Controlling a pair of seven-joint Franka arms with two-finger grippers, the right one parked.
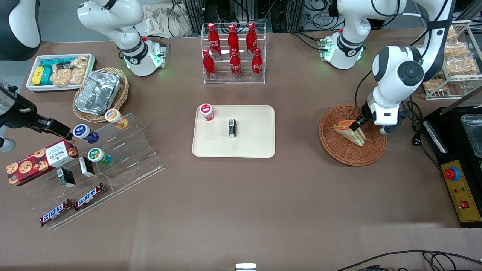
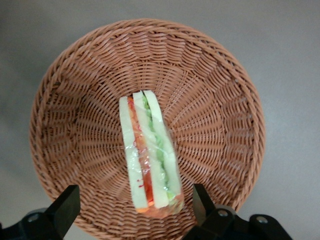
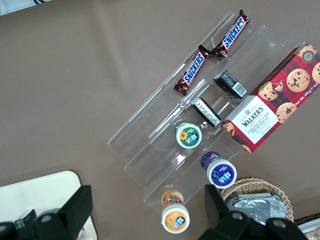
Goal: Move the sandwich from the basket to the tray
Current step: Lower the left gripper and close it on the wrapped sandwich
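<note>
The sandwich (image 1: 350, 132) (image 2: 148, 156), a wrapped wedge of white bread with red and green filling, lies in the round reddish-brown wicker basket (image 1: 339, 146) (image 2: 220, 100) toward the working arm's end of the table. My gripper (image 1: 356, 126) (image 2: 135, 205) hovers well above the sandwich, open, one finger (image 2: 65, 207) on each side of the wedge's wide end and neither touching it. The cream tray (image 1: 256, 146) lies at the table's middle, about a basket's width from the basket.
On the tray stand a small red-lidded cup (image 1: 206, 111) and a small black box (image 1: 232, 128). A rack of red cola bottles (image 1: 234, 52) stands farther from the camera than the tray. A black control box (image 1: 457, 188) lies beside the basket at the table's end.
</note>
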